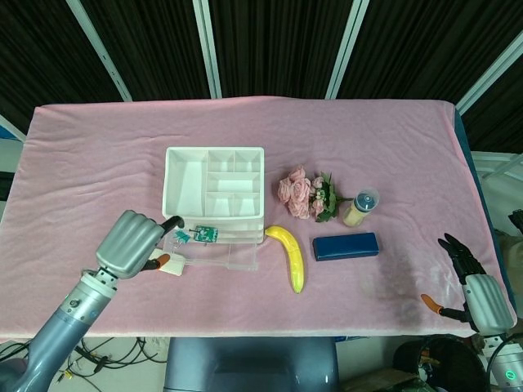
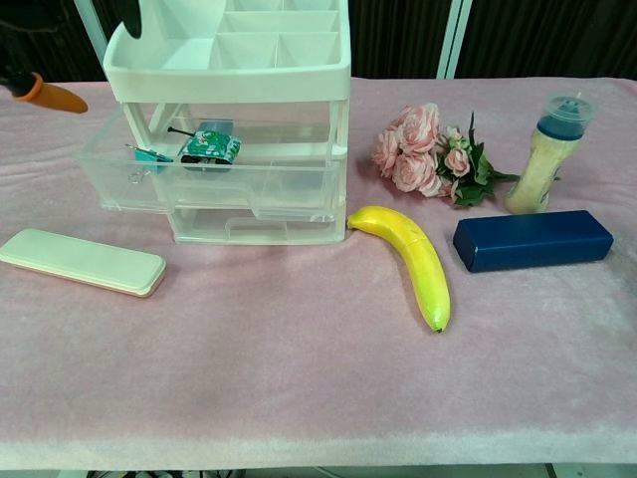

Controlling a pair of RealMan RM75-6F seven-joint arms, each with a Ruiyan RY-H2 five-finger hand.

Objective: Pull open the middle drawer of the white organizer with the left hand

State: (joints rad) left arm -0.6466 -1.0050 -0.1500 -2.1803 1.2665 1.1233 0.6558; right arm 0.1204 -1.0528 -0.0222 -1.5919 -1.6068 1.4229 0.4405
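The white organizer (image 1: 215,193) (image 2: 239,60) stands left of centre on the pink cloth. One clear drawer (image 2: 214,184) (image 1: 216,249) is pulled out toward me, with a green packet (image 2: 209,145) inside. My left hand (image 1: 129,243) hovers raised just left of that drawer and holds nothing. In the chest view only an orange-tipped thumb (image 2: 55,97) and a dark finger (image 2: 129,15) show at the top left, clear of the drawer. At the table's front right corner my right hand (image 1: 476,287) hovers with fingers spread and nothing in it.
A flat white case (image 2: 82,261) lies in front of the organizer's left side. To the organizer's right are a banana (image 1: 292,256), a navy box (image 1: 346,246), pink flowers (image 1: 304,194) and a small bottle (image 1: 360,207).
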